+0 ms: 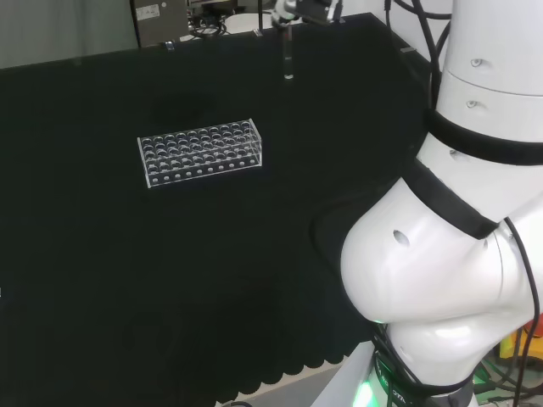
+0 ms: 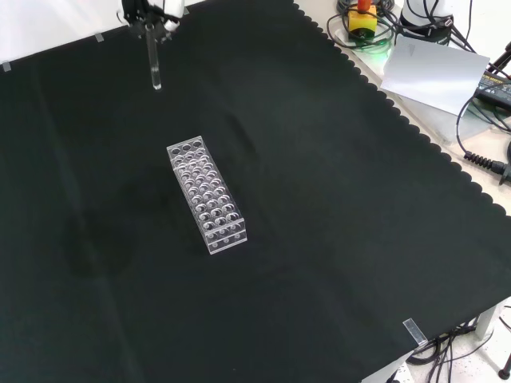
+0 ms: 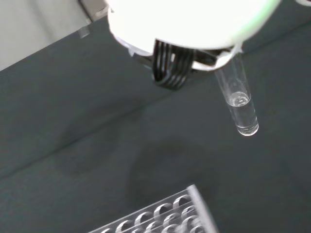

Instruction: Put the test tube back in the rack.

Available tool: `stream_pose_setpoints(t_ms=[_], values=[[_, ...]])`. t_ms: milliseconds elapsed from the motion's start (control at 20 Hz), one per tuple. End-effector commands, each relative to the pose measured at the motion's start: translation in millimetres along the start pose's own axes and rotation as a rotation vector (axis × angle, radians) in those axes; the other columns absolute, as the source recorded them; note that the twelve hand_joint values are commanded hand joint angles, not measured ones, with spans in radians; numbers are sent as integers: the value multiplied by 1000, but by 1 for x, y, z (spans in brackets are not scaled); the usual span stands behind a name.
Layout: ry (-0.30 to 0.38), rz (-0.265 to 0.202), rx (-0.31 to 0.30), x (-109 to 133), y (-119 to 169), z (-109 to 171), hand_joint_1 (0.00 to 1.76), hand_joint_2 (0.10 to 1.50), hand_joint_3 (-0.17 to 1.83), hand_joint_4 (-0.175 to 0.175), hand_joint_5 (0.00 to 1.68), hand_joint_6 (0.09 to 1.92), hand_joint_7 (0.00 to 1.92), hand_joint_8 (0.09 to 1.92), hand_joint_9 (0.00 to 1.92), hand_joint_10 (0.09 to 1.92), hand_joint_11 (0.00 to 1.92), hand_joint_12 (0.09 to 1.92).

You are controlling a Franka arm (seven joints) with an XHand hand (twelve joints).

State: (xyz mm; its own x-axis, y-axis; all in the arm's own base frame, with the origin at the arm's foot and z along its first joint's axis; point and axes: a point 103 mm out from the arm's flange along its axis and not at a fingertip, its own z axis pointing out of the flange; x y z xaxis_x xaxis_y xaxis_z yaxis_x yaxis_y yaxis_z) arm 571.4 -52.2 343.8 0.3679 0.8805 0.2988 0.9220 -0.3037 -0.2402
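The test tube (image 2: 153,65) is pinched by its top in the hand (image 2: 152,16) and hung upright, well apart from the rack (image 2: 206,194); light, slick, breakable glass, best kept gripped near the rim.

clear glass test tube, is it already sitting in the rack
No, the clear glass test tube hangs from the hand, apart from the clear plastic rack.

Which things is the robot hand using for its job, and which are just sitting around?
For the job:
- test tube, hanging upright from the hand, above the cloth
- rack, clear, standing alone mid-cloth, apart from the tube

Just lying about:
- yellow box with a red button, off the cloth at the front view's top right
- grey sheet
- cables
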Motion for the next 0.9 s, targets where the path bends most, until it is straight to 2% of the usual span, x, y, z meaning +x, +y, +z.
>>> stream_pose_setpoints(t_ms=[50,250,900], values=[[30,-84,46,45,-2,26,1332,543,798,-175,1353,546,1410,546,1653,681,1273,865],[32,-100,58,53,2,34,1332,543,798,-175,1353,547,1409,547,1653,681,1273,865],[33,-70,103,40,17,60,1332,542,800,-175,1352,549,1409,549,1653,683,1272,865]])
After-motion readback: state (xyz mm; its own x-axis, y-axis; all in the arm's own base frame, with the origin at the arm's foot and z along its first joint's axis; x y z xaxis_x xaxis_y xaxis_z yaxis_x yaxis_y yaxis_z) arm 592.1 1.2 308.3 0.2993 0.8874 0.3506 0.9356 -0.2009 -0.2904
